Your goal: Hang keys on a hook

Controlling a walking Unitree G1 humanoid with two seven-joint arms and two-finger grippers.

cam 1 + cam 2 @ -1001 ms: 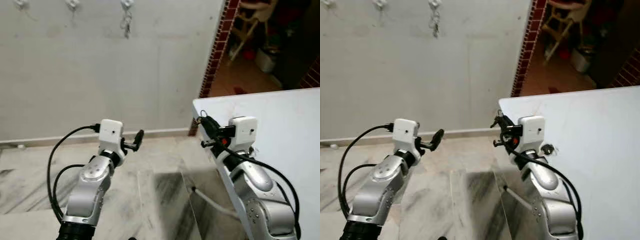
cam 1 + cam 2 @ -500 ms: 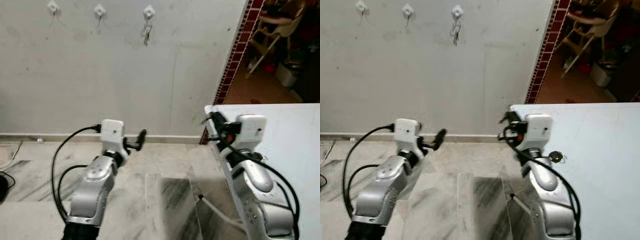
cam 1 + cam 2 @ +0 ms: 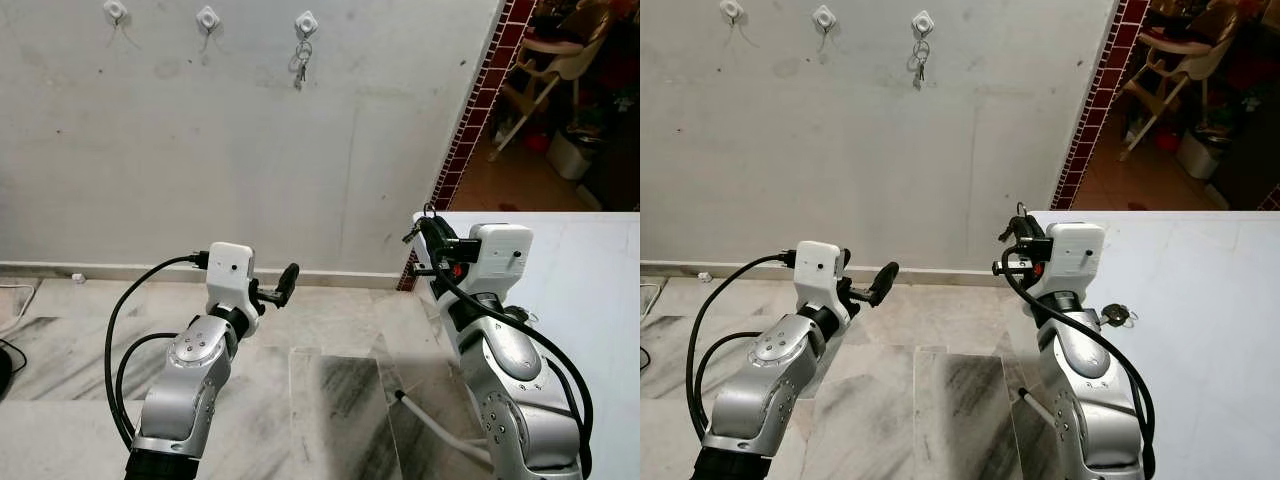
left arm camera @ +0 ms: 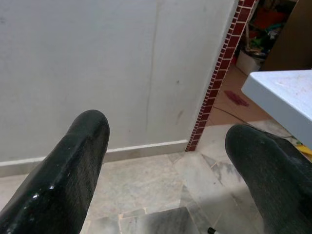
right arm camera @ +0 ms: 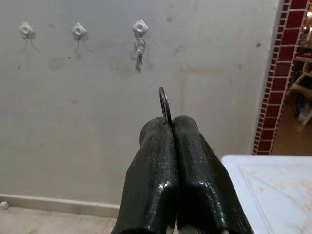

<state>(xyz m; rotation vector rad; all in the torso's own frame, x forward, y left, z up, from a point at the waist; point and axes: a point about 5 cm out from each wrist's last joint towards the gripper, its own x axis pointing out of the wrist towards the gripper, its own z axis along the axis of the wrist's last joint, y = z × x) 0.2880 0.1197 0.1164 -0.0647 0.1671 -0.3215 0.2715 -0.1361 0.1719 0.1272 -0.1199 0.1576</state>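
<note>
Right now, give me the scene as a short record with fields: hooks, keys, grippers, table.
hooks: three on the wall; left hook, middle hook, right hook
hung keys: on the right hook
right gripper: shut on a key ring, facing the hooks
left gripper: open, holding nothing
table: white, another key lying on it

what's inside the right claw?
A thin metal key ring sticks up from between the shut fingers of the right claw. The keys on it hang beside the fingers.
</note>
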